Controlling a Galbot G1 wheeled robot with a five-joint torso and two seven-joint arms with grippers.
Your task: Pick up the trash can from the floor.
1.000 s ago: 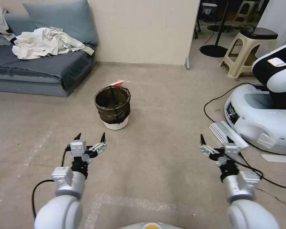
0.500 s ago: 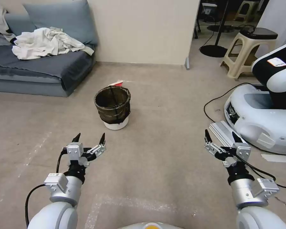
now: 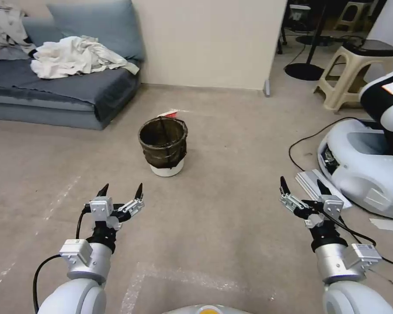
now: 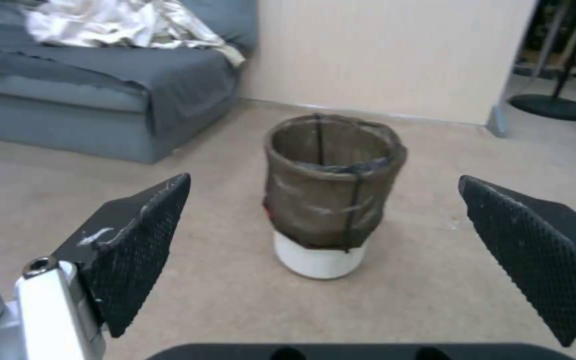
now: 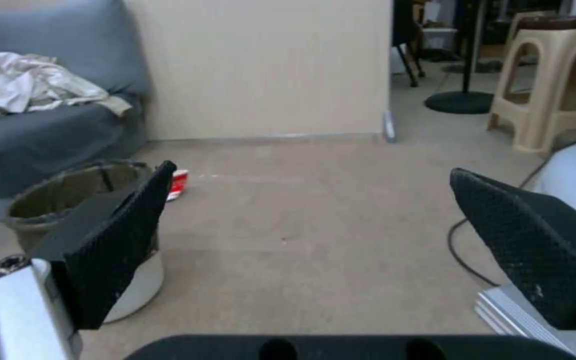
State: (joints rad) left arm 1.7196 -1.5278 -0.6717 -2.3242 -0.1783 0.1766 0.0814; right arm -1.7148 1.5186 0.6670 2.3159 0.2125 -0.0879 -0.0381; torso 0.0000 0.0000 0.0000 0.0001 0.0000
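trash can waits upright on the floor, both arms poised short of it

the trash can (image 3: 163, 146) stands on the floor (image 3: 231, 144), ahead and well apart from both arms. the left gripper (image 3: 121, 191) faces it with fingers spread wide, likely readied to straddle the rim; the right gripper (image 3: 302, 187) hovers off to the side, equally spread and empty.

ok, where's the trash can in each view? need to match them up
Head view: trash can, centre, on the floor beyond both claws.
Left wrist view: trash can, mid-frame between the open fingers.
Right wrist view: trash can, partly behind one finger.
Shared landmark: blue-grey sofa.
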